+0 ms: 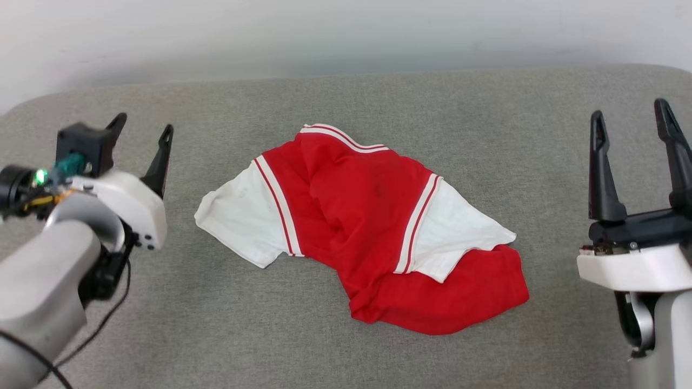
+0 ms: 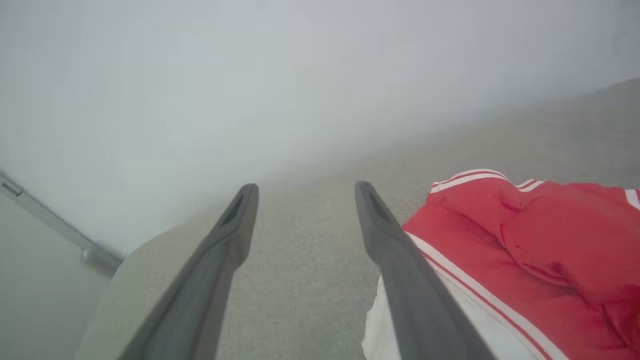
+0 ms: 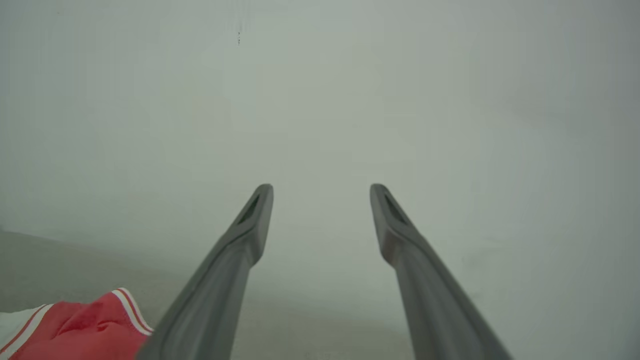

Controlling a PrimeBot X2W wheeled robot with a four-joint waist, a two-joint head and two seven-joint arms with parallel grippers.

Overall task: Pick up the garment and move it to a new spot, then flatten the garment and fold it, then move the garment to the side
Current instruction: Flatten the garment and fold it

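Observation:
The garment (image 1: 357, 216), a red jersey with white sleeves and red-white striped trim, lies crumpled in a loose heap at the middle of the grey cushioned surface (image 1: 346, 102). Its numerals are hidden. My left gripper (image 1: 143, 129) hovers open to the left of the garment, apart from it, nothing between its fingers. In the left wrist view the garment (image 2: 525, 250) lies just right of the left gripper (image 2: 306, 187). My right gripper (image 1: 630, 116) stands open at the far right, clear of the cloth. The right wrist view shows the open right gripper (image 3: 321, 187) and a corner of the garment (image 3: 75, 325) at lower left.
A pale wall (image 1: 346, 32) runs behind the grey surface. The surface's rounded left corner (image 2: 150, 250) shows in the left wrist view, with floor and a baseboard (image 2: 45, 215) beyond it. A black cable (image 1: 108, 313) hangs from my left arm.

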